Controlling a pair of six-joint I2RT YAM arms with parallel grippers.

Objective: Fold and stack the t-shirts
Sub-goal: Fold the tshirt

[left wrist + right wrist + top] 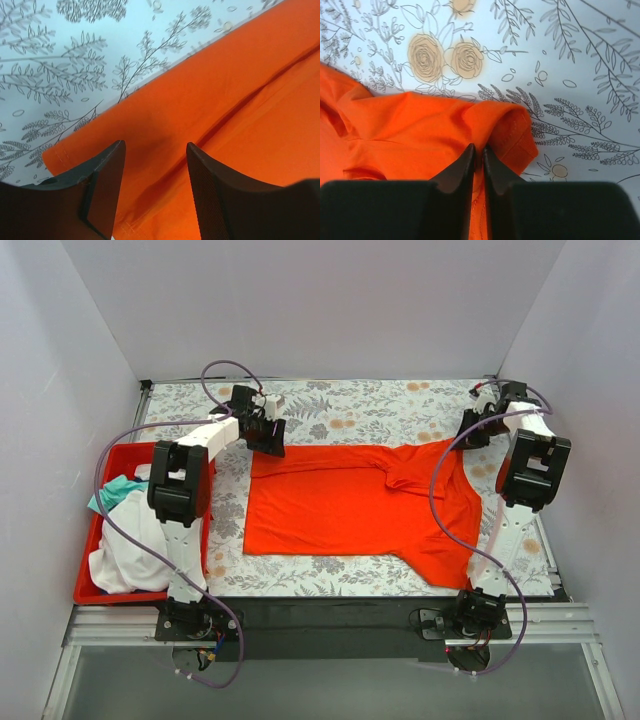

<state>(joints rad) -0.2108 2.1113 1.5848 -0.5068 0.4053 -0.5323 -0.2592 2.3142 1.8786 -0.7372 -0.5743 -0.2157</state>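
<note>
Right claw (478,148) on t-shirt (420,127) edge

The orange-red t-shirt (240,100) under the left gripper (155,150) is soft, matt cloth, smooth but for shallow creases and a stitched hem, and the fingers (107,185) over it are matt black plastic, one faced with a finely dimpled pad (210,200). The right gripper (477,149), of the same dull black plastic, pinches a stitched fold of that cloth, and ahead of both lies the floral table covering (580,60), smooth and matt, cloth or vinyl I cannot tell. To the left of the left gripper the red bin (120,595) looks like hard plastic, holding crumpled matt white and teal t-shirts (125,550).
</note>
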